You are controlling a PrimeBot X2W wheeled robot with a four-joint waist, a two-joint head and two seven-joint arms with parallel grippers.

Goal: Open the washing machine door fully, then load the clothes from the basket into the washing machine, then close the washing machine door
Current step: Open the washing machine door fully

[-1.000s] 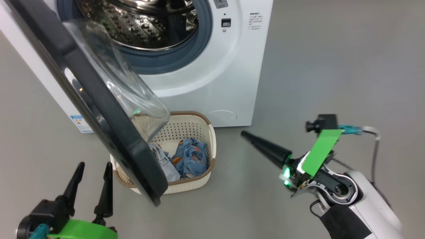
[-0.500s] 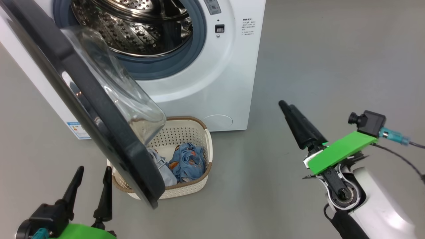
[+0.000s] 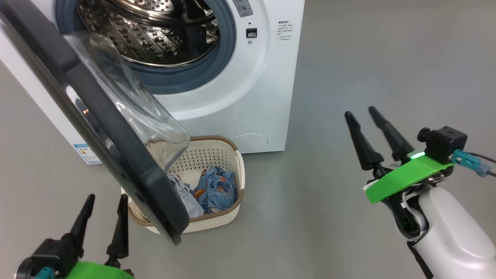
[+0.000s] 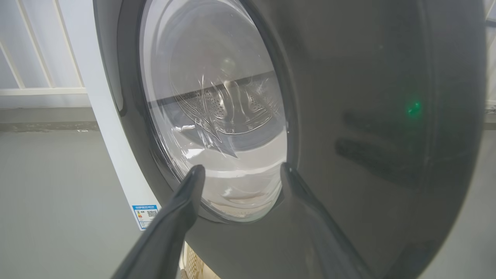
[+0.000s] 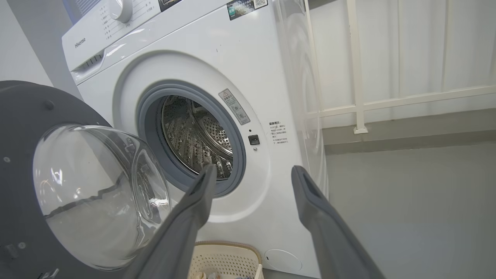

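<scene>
The white washing machine (image 3: 240, 100) stands at the top with its steel drum (image 3: 155, 35) exposed. The washing machine door (image 3: 116, 155) hangs open to the left, its glass bowl (image 3: 128, 104) bulging right and its lower rim covering the basket's left part. The cream basket (image 3: 217, 147) sits on the floor before the machine, holding blue clothes with orange print (image 3: 213, 190) and a pale garment (image 3: 190, 201). My left gripper (image 3: 106, 198) is open just left of the door's lower edge, facing its outer face (image 4: 368, 116). My right gripper (image 3: 360, 112) is open, well right of the basket.
Grey floor (image 3: 368, 58) stretches wide to the right of the machine. A blue label (image 3: 83, 153) and a round service flap (image 3: 251, 140) mark the machine's lower front. Behind the machine, a white railing (image 5: 356, 77) stands against the wall.
My right gripper has swung from pointing left near the basket to pointing up on the right, and has gone from shut to open. The camera has shifted a little. The left gripper is unchanged.
</scene>
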